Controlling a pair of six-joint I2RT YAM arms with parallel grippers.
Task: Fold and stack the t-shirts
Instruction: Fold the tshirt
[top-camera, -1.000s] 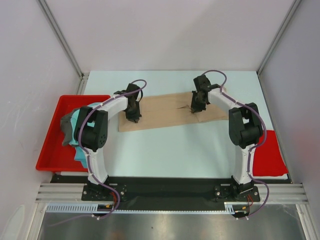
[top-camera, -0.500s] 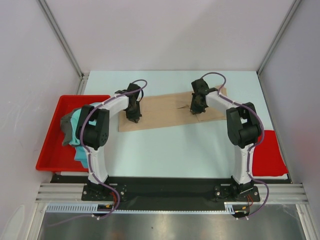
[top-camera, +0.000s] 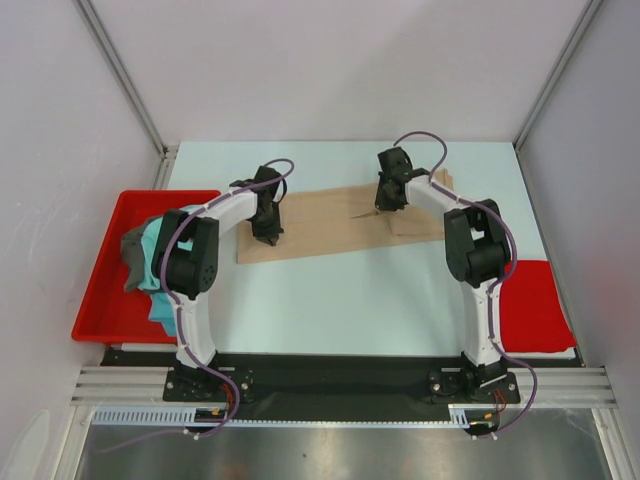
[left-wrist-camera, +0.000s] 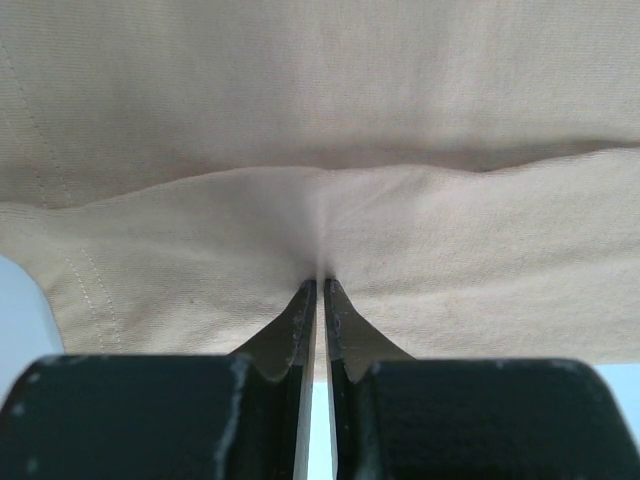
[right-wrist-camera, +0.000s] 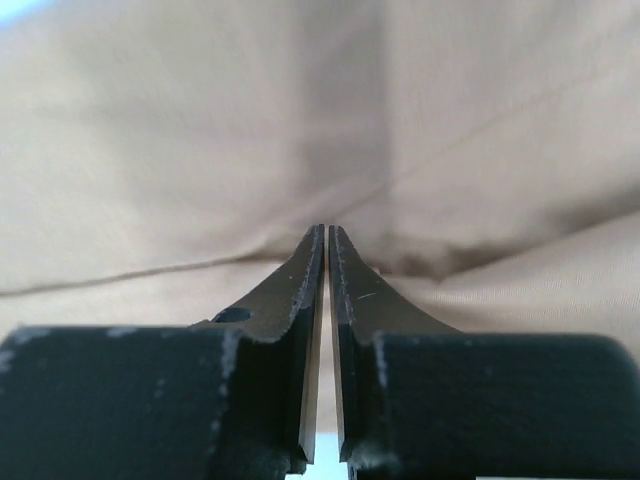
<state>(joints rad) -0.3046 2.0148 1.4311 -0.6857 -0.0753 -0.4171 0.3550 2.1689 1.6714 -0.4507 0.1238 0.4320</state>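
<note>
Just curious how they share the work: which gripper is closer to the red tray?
Left. The left gripper pinches the tan t-shirt near its end toward the red tray. The right gripper pinches it farther along, away from the tray.

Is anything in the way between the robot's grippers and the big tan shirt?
No, nothing visible is in the way. The left gripper and the right gripper are both touching the tan shirt, and each one is shut on a little pinch of its cloth.
</note>
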